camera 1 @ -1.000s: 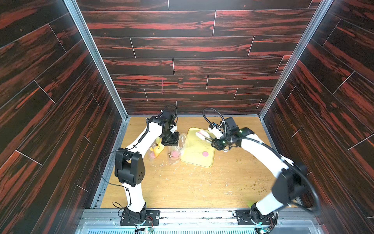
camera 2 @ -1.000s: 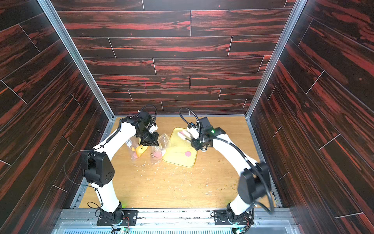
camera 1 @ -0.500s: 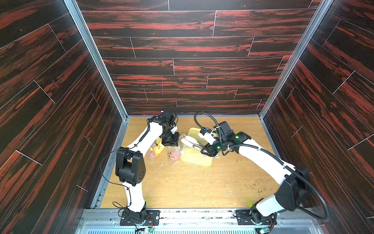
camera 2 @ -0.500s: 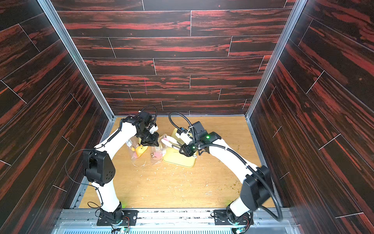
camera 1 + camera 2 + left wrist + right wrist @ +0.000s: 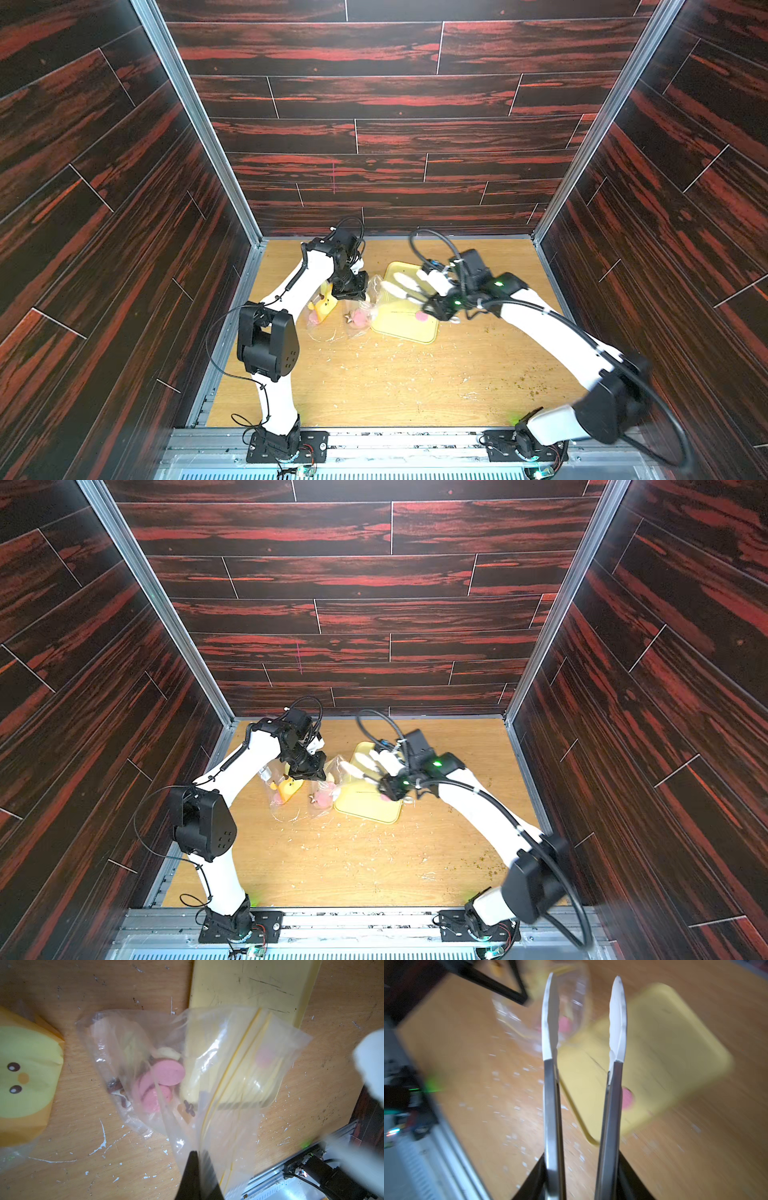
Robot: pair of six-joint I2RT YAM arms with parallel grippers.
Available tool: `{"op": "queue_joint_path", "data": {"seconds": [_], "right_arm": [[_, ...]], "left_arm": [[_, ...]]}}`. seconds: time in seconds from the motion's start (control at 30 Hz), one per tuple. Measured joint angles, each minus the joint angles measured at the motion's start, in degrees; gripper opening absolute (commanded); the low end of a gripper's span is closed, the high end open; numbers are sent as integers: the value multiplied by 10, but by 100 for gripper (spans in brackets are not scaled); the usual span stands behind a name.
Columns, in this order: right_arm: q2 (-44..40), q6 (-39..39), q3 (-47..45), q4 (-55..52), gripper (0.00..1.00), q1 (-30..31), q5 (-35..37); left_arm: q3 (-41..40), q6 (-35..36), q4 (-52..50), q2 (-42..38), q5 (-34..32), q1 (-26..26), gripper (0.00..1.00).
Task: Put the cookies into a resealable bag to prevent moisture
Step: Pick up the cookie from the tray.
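Black left fingers tight on clear bag

Two hands: left hand, right hand. One pair of tongs, held in the right hand. One tray under the tongs, carrying one pink cookie. One resealable bag, pinched in the left hand, showing at least three pink cookies and one star cookie. One chick-faced pack beside the left hand.

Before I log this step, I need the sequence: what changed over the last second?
The right arm swung the tongs from over the tray toward the bag mouth; they now stand open, empty. Left jaws stayed shut on the bag; one pink cookie stayed on the tray.
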Motion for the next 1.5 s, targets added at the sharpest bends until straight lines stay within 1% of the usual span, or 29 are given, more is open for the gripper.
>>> {"op": "queue_joint_path", "data": {"seconds": [0.07, 0.17, 0.33, 0.43, 0.87, 1.03, 1.3, 1.5], "right_arm": [[-16, 8, -15, -34, 46, -5, 37], [-19, 24, -43, -78, 47, 1, 84], [-12, 43, -95, -123, 47, 35, 130], [1, 45, -99, -120, 47, 46, 138], [78, 42, -76, -71, 46, 49, 166], [92, 38, -66, -68, 45, 53, 175], [102, 33, -63, -65, 39, 56, 179], [101, 33, -63, -66, 38, 57, 189]], "left_arm": [[0, 0, 0, -1, 0, 0, 0], [0, 0, 0, -3, -1, 0, 0], [0, 0, 0, -4, -1, 0, 0], [0, 0, 0, -4, 0, 0, 0], [0, 3, 0, -5, 0, 0, 0], [0, 3, 0, -5, 0, 0, 0], [0, 3, 0, -5, 0, 0, 0], [0, 4, 0, -5, 0, 0, 0]]}}
